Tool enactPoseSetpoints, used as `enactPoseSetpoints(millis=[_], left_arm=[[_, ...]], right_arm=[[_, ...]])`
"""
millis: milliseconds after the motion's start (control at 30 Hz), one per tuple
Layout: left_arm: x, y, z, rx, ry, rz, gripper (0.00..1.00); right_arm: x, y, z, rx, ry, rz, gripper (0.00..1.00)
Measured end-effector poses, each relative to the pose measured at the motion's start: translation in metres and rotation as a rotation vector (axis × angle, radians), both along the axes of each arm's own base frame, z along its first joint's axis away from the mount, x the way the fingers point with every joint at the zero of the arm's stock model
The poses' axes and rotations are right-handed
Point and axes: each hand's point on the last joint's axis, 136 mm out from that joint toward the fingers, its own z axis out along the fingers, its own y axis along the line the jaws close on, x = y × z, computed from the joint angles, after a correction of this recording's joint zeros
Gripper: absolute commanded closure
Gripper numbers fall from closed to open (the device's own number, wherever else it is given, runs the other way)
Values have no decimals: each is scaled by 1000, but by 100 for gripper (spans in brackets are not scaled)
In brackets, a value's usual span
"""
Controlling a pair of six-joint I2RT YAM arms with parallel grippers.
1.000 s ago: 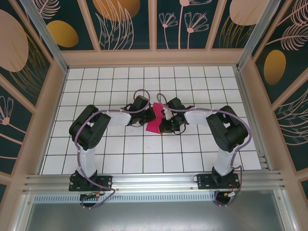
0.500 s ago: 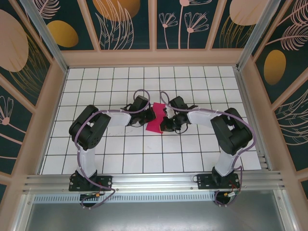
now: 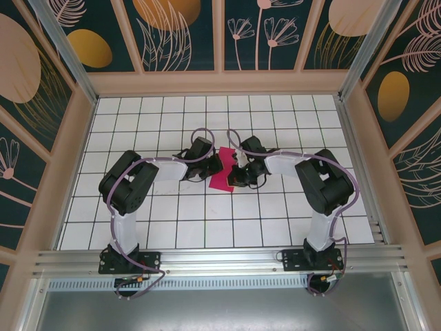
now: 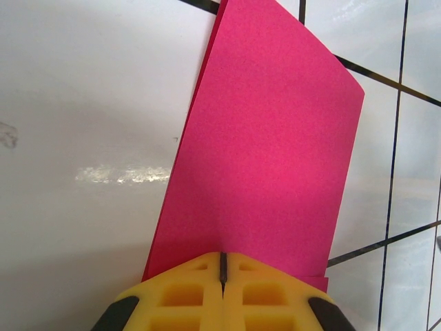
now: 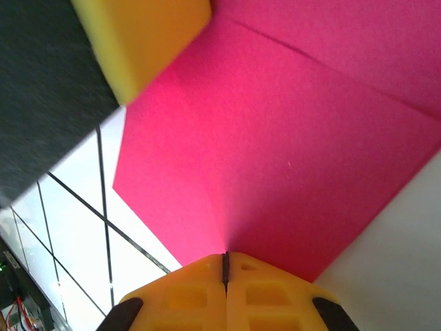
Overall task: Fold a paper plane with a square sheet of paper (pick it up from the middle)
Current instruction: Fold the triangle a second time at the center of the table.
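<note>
The left gripper [image 4: 222, 265] is clenched on the folded paper [image 4: 265, 152], which reaches out ahead of it over the counter [image 4: 83, 89]. The right gripper [image 5: 224, 265] rubs along the paper near its opposite edge.

Top camera looks down from above the near edge over the white tiled table [image 3: 172, 227]; both wrist cameras closely face the same folded magenta-pink paper [image 4: 269, 158].
</note>
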Motion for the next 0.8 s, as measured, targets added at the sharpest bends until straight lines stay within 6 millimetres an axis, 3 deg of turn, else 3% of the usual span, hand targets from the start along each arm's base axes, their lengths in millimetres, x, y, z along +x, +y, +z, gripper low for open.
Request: enactPoseSetpoints(millis=[333,533,800], left_arm=[[0,0,0,-4,-6,2,96],[-3,-2,5,-9,-33,-42,93],[-19,-22,47,-89,-132,-120,94]], right_arm=[[-16,-12,-5,-1,9,-3,98],[-16,-12,-5,-4,7,-5,98],[-16,-13,-6,-7,9,-10,98]])
